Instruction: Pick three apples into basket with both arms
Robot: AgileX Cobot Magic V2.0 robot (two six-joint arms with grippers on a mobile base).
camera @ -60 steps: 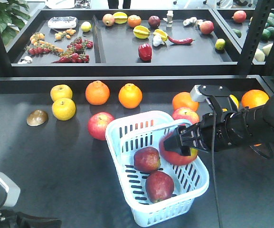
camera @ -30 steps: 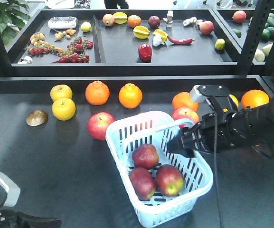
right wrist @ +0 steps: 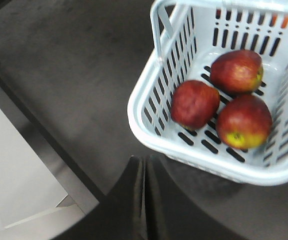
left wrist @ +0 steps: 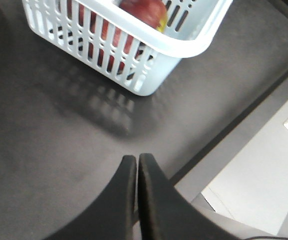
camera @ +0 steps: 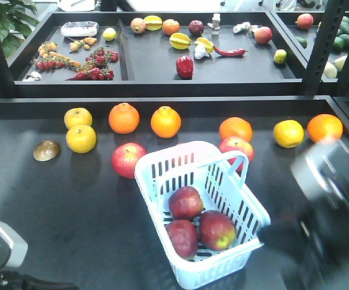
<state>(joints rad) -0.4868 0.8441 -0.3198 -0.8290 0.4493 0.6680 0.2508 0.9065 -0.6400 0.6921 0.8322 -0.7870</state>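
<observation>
Three dark red round apples (camera: 195, 222) sit inside pale blue slotted plastic basket (camera: 162, 181), task looks done, so both claws, left claw (left wrist: 137, 159) and right claw (right wrist: 144, 161), pinched narrow, empty, near basket.

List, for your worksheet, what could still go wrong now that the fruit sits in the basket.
1. The right arm is blurred, so moving, close beside the basket; it might knock that light basket askew.
2. The three apples lie loose and touching; a jolt could roll them.
3. The upright handle stands near the arm's side and might snag.
</observation>
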